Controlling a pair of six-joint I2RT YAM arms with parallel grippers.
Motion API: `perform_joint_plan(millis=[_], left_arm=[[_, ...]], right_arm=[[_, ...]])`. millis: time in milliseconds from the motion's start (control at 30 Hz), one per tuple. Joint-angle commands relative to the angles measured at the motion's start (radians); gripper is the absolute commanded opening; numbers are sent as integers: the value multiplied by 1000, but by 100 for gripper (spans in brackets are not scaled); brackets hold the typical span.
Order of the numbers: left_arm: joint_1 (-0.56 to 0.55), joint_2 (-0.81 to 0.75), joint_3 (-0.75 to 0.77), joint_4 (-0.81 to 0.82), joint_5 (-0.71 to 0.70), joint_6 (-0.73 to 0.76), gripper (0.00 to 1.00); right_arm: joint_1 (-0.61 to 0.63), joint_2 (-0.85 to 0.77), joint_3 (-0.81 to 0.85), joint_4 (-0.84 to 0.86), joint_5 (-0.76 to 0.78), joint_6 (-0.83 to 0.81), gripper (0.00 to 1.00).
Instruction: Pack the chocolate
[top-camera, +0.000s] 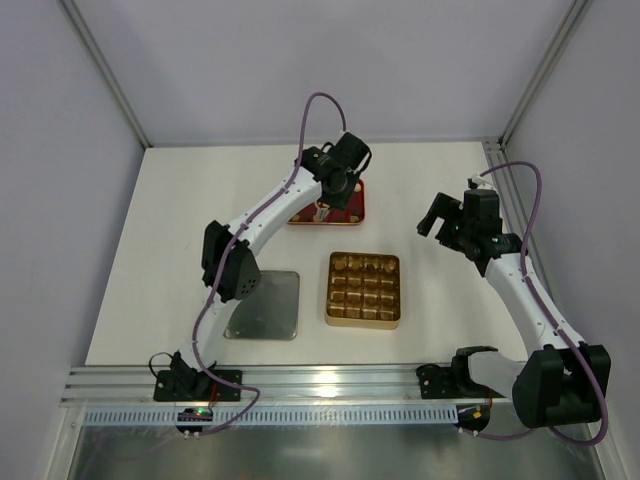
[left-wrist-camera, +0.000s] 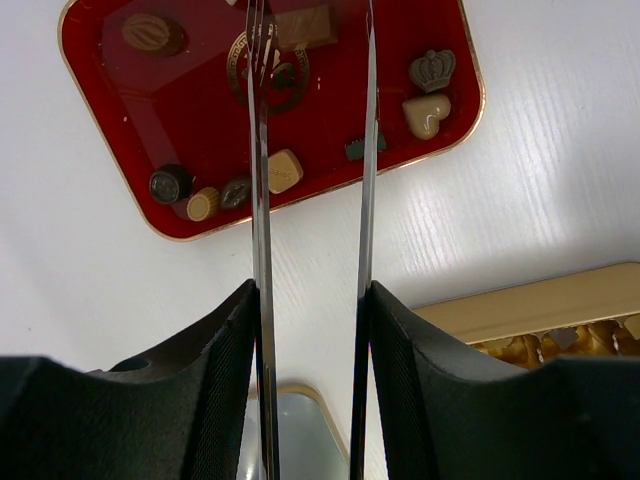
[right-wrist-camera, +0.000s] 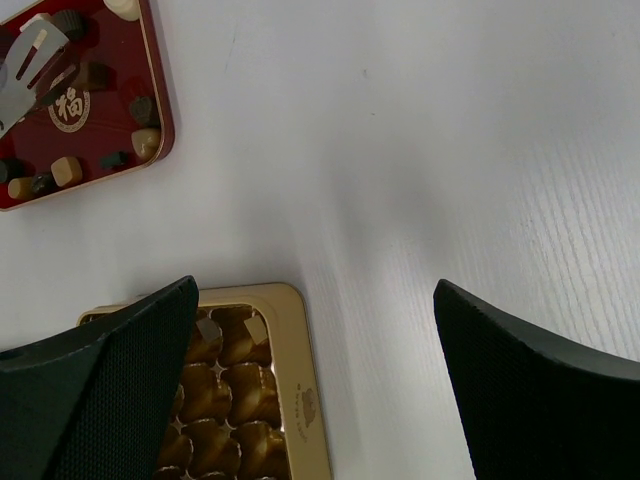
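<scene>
Left gripper (left-wrist-camera: 313, 12) long thin blades straddle rectangular chocolate (left-wrist-camera: 300, 28) in red tray (left-wrist-camera: 120, 120); clamped or not, cannot tell. Risk: piece slips (slick blades). Right gripper (right-wrist-camera: 315, 288) spread wide, empty, near gold tray (right-wrist-camera: 305, 400).

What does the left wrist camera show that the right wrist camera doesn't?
Only the left wrist view: the left claw gripping the tongs, whose two long blades reach over the red tray, and a grey metal plate at the bottom edge.
Only the right wrist view: the right claw, wide open and holding nothing.
Both: the red tray with loose chocolate in it, part of the gold tray, the tongs and the white table.
</scene>
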Motion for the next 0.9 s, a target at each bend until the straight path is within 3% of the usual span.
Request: perform_joint_plan(millis=[0,867], left_arm=[[18,12,40,7,-23,18,46],[37,69,23,41,34,15,45]], right_arm=[[-2,1,3,34,-13,-9,100],[-4,-1,-3,31,-19,-13,100]])
